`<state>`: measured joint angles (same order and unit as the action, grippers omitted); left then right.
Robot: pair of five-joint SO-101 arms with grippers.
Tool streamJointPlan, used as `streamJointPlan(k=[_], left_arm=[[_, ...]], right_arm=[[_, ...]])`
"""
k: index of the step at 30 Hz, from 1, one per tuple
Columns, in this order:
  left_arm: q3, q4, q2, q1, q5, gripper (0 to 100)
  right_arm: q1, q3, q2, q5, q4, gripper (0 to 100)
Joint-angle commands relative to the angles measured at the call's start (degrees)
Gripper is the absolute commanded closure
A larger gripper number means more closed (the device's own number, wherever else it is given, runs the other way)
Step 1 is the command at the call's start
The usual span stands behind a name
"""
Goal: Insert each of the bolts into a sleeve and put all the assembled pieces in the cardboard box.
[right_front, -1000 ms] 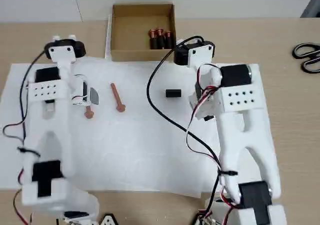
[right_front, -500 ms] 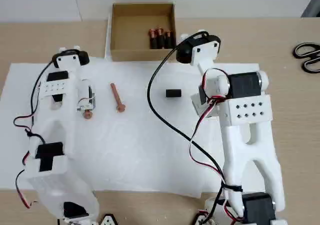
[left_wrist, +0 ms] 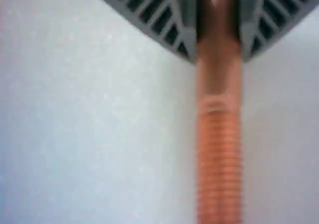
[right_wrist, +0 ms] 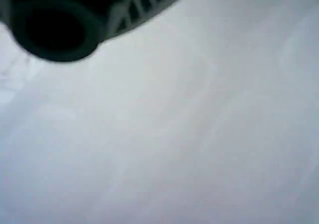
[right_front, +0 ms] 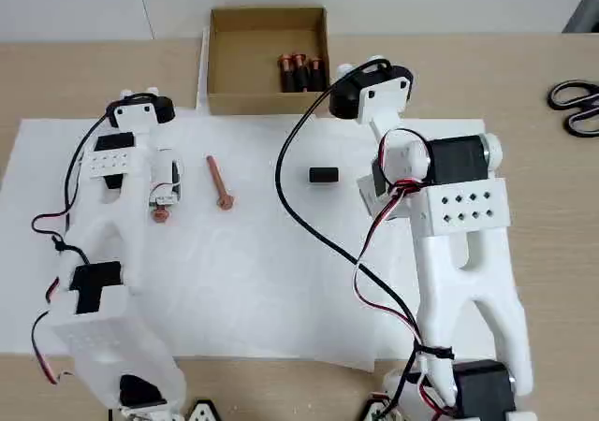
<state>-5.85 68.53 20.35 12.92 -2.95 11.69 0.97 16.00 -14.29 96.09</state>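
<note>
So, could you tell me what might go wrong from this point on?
1. The left gripper clamps the bolt near one end, so the long threaded part could tilt or slip at insertion.
2. The sleeve lies loose on the white sheet, beside the right gripper; a nudge might roll it away.
3. The second bolt lies close by the left arm and could get knocked.
</note>
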Motion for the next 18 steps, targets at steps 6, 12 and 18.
streamJointPlan(k=[6, 12, 18], left_arm=[[9.01, 7.30, -7.65, 0.00, -0.35, 100], [14.37, 14.15, -18.46, -0.97, 7.47, 100], [14.46, 18.99, -23.38, -0.79, 25.85, 100]], right_arm=[[-0.66, 0.26, 2.68, -0.79, -0.04, 99.5], [-0.66, 0.26, 2.68, -0.79, -0.04, 99.5], [-0.66, 0.26, 2.68, -0.79, -0.04, 99.5]])
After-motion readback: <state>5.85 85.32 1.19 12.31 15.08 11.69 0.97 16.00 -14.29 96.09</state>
